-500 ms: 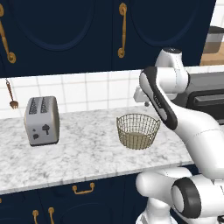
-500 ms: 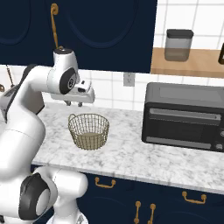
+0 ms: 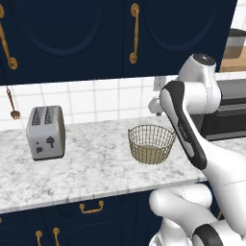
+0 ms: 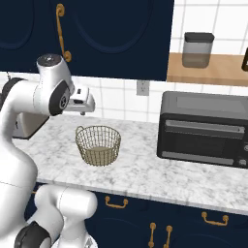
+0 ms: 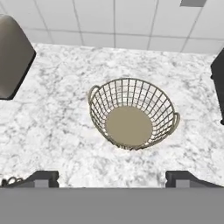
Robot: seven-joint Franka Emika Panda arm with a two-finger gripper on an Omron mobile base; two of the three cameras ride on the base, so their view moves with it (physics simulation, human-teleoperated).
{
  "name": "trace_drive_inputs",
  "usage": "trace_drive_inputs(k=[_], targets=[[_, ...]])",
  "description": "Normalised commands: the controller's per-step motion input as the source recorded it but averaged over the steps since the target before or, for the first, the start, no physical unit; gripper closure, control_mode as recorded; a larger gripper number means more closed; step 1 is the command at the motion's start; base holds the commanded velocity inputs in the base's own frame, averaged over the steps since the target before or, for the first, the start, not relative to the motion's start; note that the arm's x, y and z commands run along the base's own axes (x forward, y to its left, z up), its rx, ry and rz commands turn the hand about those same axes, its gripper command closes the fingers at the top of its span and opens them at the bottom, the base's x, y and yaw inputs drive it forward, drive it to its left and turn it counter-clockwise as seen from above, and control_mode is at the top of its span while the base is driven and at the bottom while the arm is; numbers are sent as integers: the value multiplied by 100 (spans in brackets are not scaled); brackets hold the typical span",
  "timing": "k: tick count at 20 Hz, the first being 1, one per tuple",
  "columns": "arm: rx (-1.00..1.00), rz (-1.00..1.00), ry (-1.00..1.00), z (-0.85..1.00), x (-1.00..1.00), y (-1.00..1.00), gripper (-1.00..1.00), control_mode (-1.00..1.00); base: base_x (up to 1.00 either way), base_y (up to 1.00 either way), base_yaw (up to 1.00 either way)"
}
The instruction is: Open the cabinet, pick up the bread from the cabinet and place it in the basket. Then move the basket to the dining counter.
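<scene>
Wide-spread gripper (image 5: 112,177) above empty basket (image 5: 132,113); closed cabinet (image 4: 111,34) doors from base views.

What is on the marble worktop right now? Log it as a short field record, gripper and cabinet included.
basket: round tan-gold wire mesh basket, upright on the marble worktop, nothing in it
cabinet: dark navy upper wall cabinet, doors shut
gripper: gripper open, above the basket, holding nothing
left of basket: silver two-slot toaster
right of basket: black toaster oven

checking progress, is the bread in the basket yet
No, the hand view looks straight into the basket and shows only its bare round bottom.
</scene>
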Motion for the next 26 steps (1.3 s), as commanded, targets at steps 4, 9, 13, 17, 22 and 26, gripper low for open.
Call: trace_drive_inputs(k=[4, 9, 13, 17, 22, 26], targets=[[0, 4, -37, 88, -7, 17, -100, -100, 0, 0, 0], [0, 0, -24, 99, 0, 8, -100, -100, 0, 0, 0], [0, 0, -15, 72, 0, 12, -100, -100, 0, 0, 0], [0, 0, -10, 67, 4, 18, -100, -100, 0, 0, 0], [0, 0, -6, 57, 10, 16, -100, -100, 0, 0, 0], [0, -1, -3, 26, 37, 33, -100, -100, 0, 0, 0]])
